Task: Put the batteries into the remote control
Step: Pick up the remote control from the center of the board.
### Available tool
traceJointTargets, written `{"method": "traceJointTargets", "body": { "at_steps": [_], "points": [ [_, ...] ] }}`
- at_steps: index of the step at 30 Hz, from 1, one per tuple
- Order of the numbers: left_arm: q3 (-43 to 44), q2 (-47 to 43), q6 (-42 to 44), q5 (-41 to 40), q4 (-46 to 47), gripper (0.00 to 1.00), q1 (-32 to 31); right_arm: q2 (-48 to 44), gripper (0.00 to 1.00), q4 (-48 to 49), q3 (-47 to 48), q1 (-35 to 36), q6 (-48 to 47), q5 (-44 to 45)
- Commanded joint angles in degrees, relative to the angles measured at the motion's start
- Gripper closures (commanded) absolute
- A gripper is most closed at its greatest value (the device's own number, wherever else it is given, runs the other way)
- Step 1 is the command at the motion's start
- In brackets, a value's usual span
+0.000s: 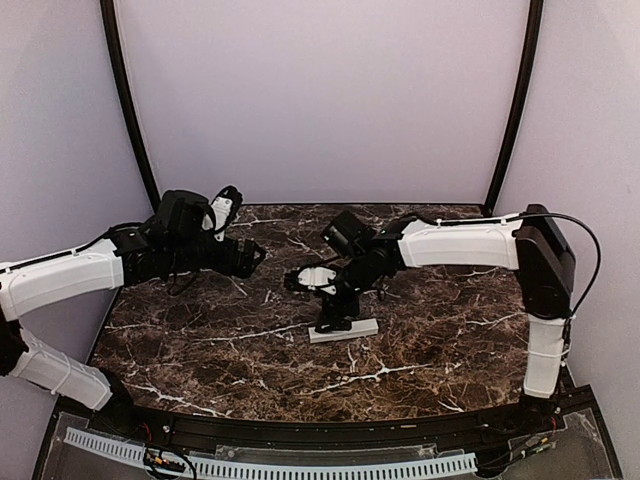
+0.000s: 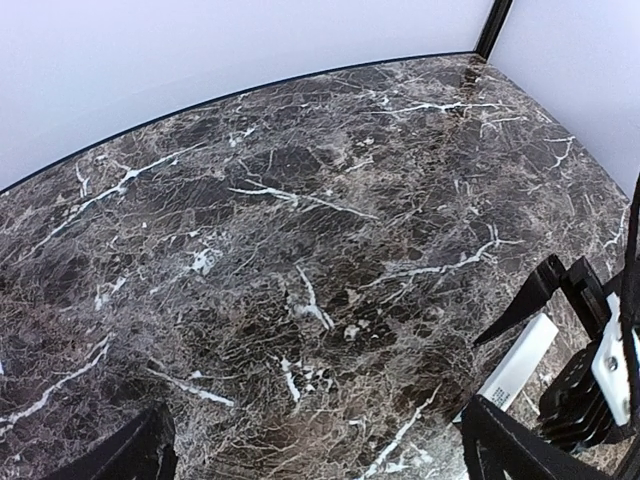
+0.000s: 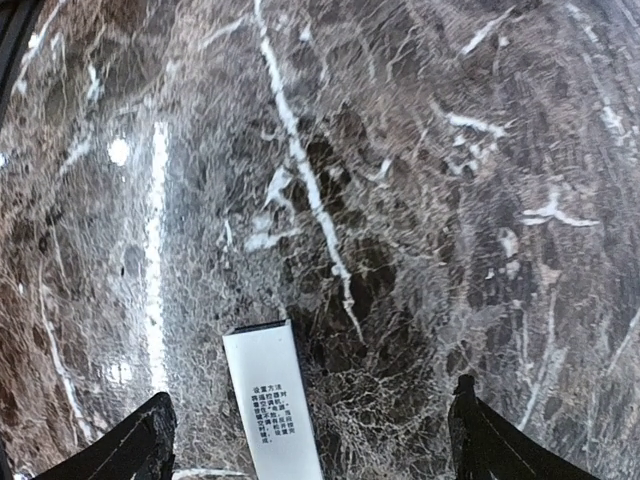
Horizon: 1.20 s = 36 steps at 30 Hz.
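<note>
Seemingly grasp step: right fingers (image 3: 140, 445) spread astride long slim white plastic remote control (image 3: 268, 400); left fingers (image 2: 135, 455) spread at its ten o'clock. Batteries unseen; next move needs them found.

Table (image 1: 200, 340): dark brown marble, white veining. Remote control (image 3: 262, 370): white, small black print. Walls (image 1: 320, 100): pale lilac. Left arm (image 1: 60, 280), right arm (image 1: 460, 243): white shells, black joints.

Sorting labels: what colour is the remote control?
The remote control is white with black print; right wrist view.
</note>
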Motion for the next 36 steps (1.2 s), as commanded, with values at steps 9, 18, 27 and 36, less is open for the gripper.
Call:
{"method": "traceJointTargets", "body": {
  "at_steps": [9, 18, 27, 36],
  "points": [
    [-0.6, 1.8, -0.4, 3.0, -0.9, 0.01, 1.3, 10.0, 0.14, -5.9, 4.9, 3.1, -6.0, 1.0],
    [-0.3, 2.5, -0.6, 3.9, -0.6, 0.01, 1.3, 9.2, 0.29, -6.1, 3.9, 3.6, -5.7, 3.1],
    [-0.7, 2.2, -0.4, 4.2, -0.5, 0.01, 1.3, 10.5, 0.68, -6.6, 5.6, 4.0, -4.8, 5.9],
    [-2.7, -0.2, -0.9, 5.0, 2.8, 0.01, 1.4, 7.5, 0.84, -7.5, 6.2, 4.1, -2.9, 4.5]
  ]
}}
